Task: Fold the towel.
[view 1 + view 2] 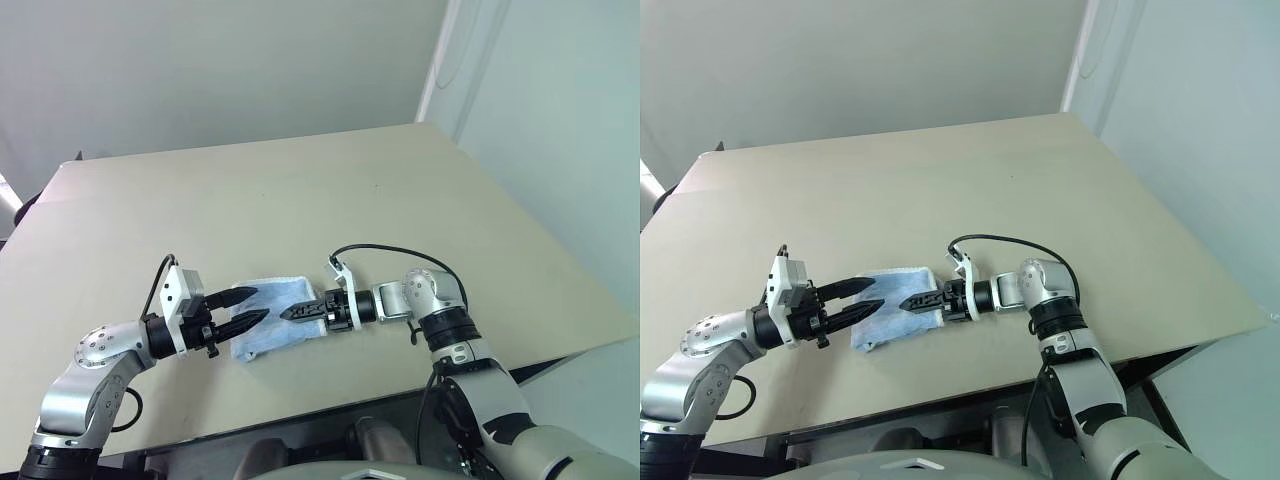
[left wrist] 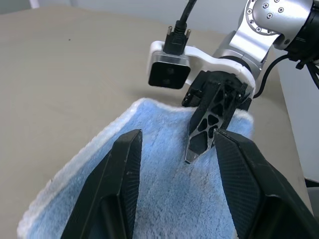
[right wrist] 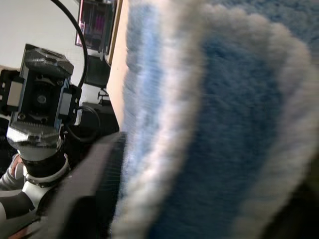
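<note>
The towel (image 1: pixel 274 318) lies on the beige worktop (image 1: pixel 300 190), close to the edge nearest the robot and a little toward its left side, already bunched into a small folded packet; it is light blue terry with a white border along its rim, and it rests flat except at the side toward 3 o'clock, where the cloth is gathered. From 9 o'clock the left tool (image 1: pixel 247 306) reaches over the towel, its two black fingers (image 2: pixel 117 189) standing apart like a half-open fork, one above each long side of the cloth; in the left wrist view blue cloth lies between and under them, and they do not pinch it, so this tool holds nothing that I can see. From 3 o'clock the right tool (image 1: pixel 293 312) comes in nearly level, pointing toward the left tool, and its dark fingers are closed on the towel's gathered side. In the right wrist view a thick fold of blue cloth with the white border stands directly before the camera and between the fingers, so it seems that this tool is closed on the towel's edge, though the fingers themselves are mostly hidden by the cloth. The two tools are very near, almost tip to tip above the cloth. The rest of the worktop stretches away toward 12 o'clock up to a pale wall (image 1: pixel 220 70)
</note>
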